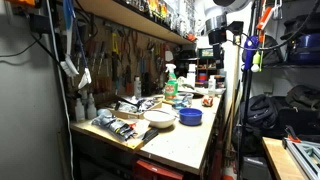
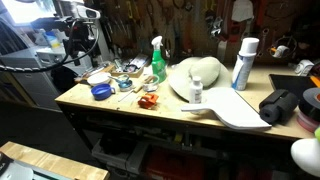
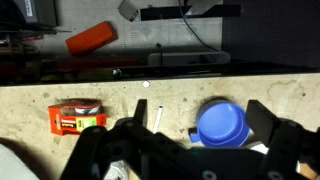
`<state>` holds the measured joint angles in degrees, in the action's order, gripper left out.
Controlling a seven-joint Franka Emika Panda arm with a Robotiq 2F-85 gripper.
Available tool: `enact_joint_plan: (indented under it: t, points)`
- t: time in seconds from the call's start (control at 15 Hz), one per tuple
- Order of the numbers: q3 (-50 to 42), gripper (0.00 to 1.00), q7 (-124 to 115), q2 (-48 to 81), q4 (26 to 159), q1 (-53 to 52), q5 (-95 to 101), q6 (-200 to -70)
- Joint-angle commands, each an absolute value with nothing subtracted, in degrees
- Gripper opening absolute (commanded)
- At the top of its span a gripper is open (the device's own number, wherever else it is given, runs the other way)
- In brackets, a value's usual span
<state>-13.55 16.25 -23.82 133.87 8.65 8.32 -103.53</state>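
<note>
claw (image 3: 190,158) spread wide, nothing between the fingers (image 3: 285,140), and no contact with anything that I can see in the wrist view. It sits above the worktop (image 3: 270,92).

- blue bowl (image 3: 220,123): nearest thing. Just ahead of the claw, off-centre toward the finger on the view's right and well below that fingertip. Upright and apart from the claw. Also seen in both exterior views (image 1: 190,116) (image 2: 100,90). No writing on it.
- white stick (image 3: 158,115): small, flat on the worktop, ahead of the claw near the centre line, just beside the bowl on the other side.
- orange pack (image 3: 77,118): ahead of the claw, out past the finger on the view's left. It has a label with a green strip and dark print, too small to read.
- orange block (image 3: 92,38): well beyond the claw, past the far edge of the worktop, tilted. No legible text.

In an exterior view:
- white bowl (image 1: 159,117): next to the blue bowl.
- green spray bottle (image 1: 171,85): stands further back. Its label is unreadable.

In an exterior view:
- white can (image 2: 243,63): stands well away from the blue bowl. No readable print at this size.

I can pick out the claw in both exterior views.
</note>
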Motion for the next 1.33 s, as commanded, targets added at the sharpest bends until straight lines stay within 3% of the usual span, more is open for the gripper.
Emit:
enact_joint_plan:
  t: [0.0,0.4,0.93,1.27]
  points:
    - [-13.37,1.00,16.31,-23.78,133.78,8.83,8.24,-103.43]
    - [-13.38,1.00,16.31,-23.78,133.78,8.83,8.24,-103.43]
    - [-3.31,1.00,-7.76,-20.11,136.72,7.91,9.13,-119.92]
    - [-1.86,1.00,-10.90,-17.51,135.79,7.24,10.11,-118.07]
